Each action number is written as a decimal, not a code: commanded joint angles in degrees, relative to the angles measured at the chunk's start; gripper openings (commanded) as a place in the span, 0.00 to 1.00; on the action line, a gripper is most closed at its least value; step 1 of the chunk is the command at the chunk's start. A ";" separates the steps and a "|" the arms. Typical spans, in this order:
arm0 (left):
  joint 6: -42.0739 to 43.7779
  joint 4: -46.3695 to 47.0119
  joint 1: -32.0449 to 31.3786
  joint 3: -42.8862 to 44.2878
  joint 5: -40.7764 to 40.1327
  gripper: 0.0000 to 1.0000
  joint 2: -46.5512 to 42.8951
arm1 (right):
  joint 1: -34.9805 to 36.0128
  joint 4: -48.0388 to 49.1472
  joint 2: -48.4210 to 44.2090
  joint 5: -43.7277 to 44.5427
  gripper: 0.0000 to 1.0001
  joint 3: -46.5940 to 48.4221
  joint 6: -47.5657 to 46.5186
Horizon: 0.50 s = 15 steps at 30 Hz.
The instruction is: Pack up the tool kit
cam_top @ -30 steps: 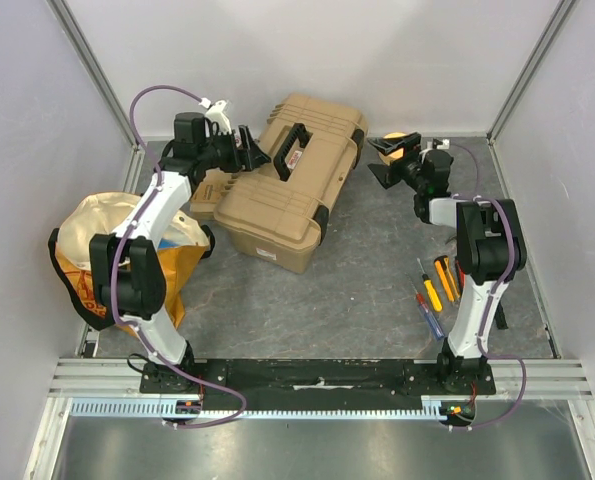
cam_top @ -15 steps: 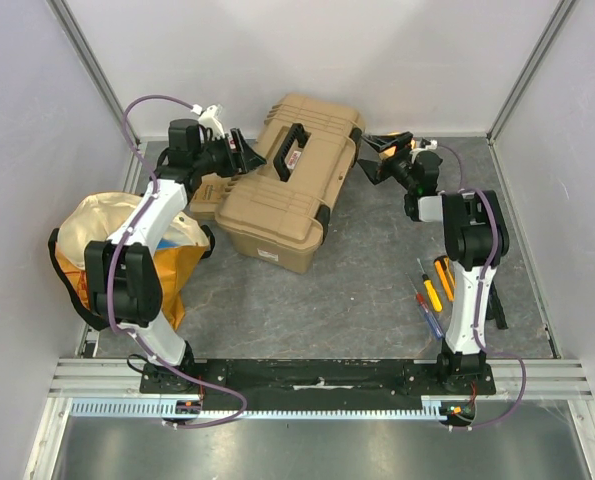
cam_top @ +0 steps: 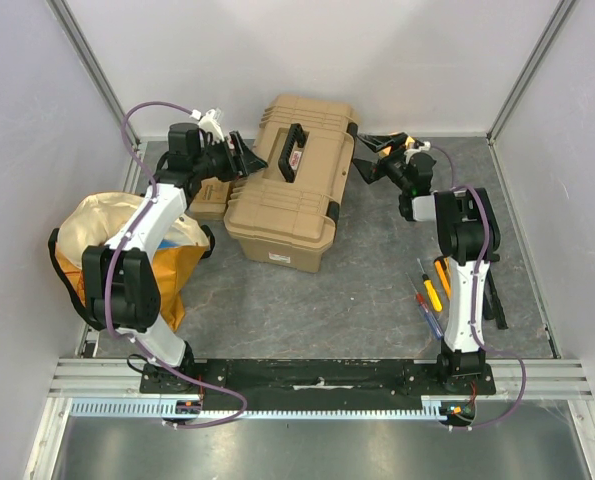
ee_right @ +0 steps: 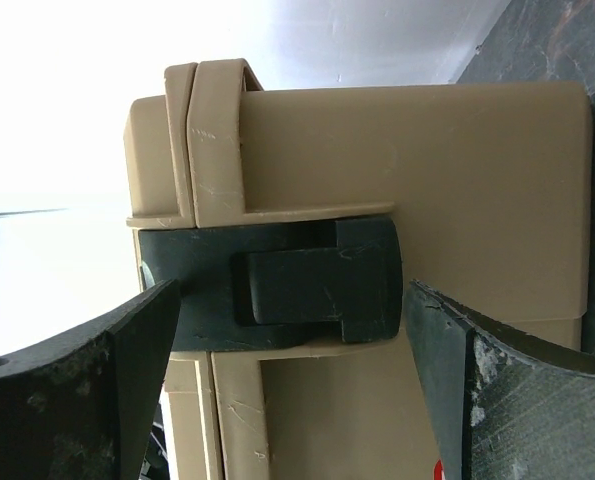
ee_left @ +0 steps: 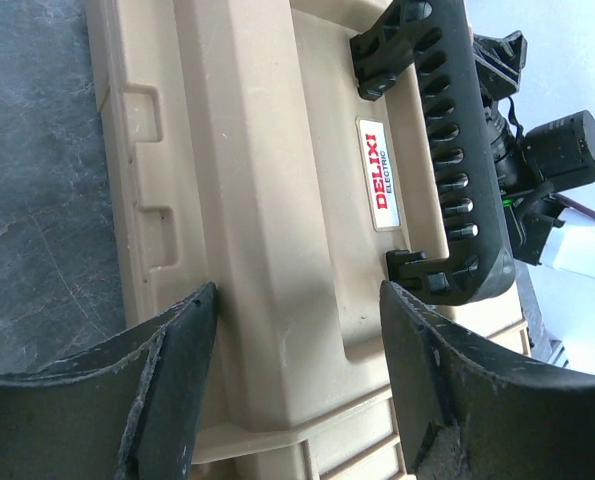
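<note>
Top: toolbox closed between left gripper and right gripper, both jaws wide and empty, screwdrivers unpacked well behind the right jaws; left wrist: handle just beyond jaws; right wrist: latch fastened, centred between jaws, so packing looks barely begun.

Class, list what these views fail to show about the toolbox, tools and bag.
Top view: toolbox lid shut, inside hidden.
Top view: screwdrivers partly behind the right arm, too small to count.
Top view: cardboard box partly covered by the left arm.
Top view: bag contents hidden by its folds.
Right wrist view: latch fills the middle of the frame; edges cut off the toolbox.
</note>
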 commanded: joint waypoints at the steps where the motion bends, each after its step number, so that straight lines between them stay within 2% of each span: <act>1: -1.81 -5.96 -1.79 2.85 -0.27 0.72 -0.35 | 2.57 8.30 1.63 -3.68 0.98 1.12 3.08; 5: -3.04 -6.05 -1.53 6.54 -2.73 0.73 1.41 | 2.83 17.44 2.77 -2.10 0.98 1.82 10.82; 11: -6.56 -3.07 0.23 12.25 -2.04 0.75 6.76 | 3.36 22.01 3.74 -1.92 0.98 4.64 14.16; 15: -6.83 -0.52 0.76 17.17 -0.19 0.75 10.81 | 3.36 29.91 5.49 -0.87 0.98 4.99 18.20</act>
